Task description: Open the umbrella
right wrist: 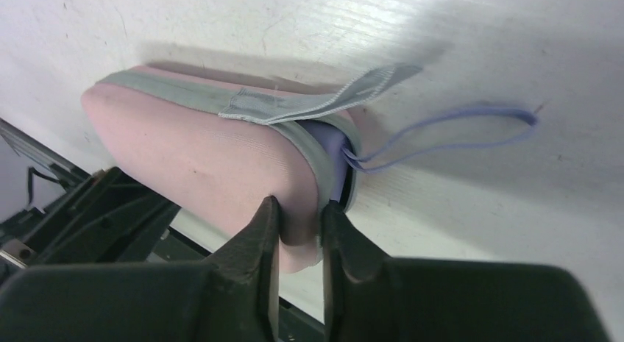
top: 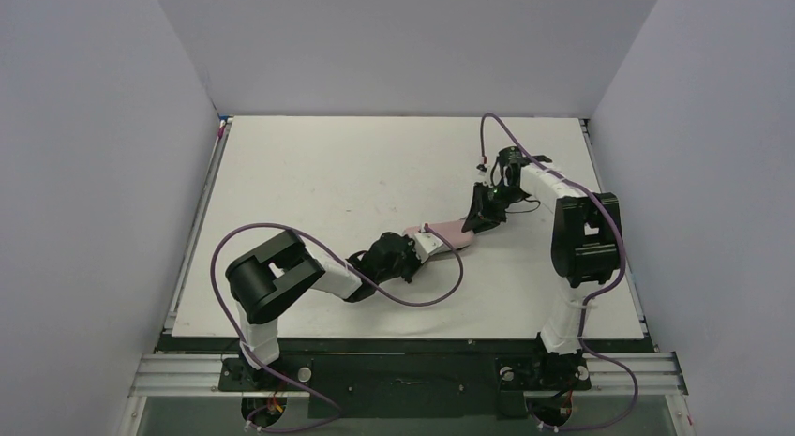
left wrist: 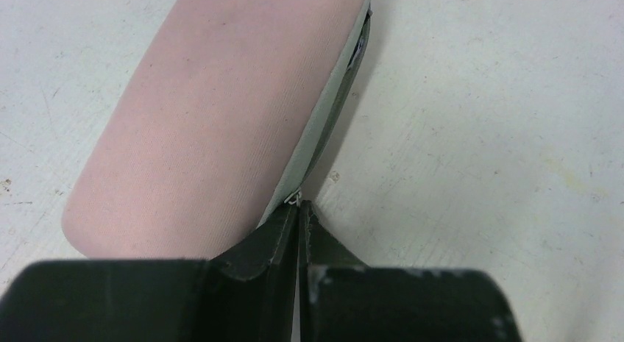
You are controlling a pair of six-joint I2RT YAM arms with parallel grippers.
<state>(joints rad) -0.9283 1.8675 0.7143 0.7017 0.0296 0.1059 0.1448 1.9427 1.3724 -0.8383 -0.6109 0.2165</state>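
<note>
The umbrella (right wrist: 335,154) lies inside a pink case (top: 448,232) on the white bench (top: 328,173), between the two arms; only a lavender sliver and its thin loop strap (right wrist: 456,129) show at the case's open end. The left end effector (left wrist: 300,209) is clenched at the case's grey seam by a small metal zipper pull (left wrist: 293,199), at the near end. The right end effector (right wrist: 298,217) pinches one shell edge of the case at the far end, jaws narrowed on the pink fabric. A grey webbing tab (right wrist: 331,98) juts from the seam.
</note>
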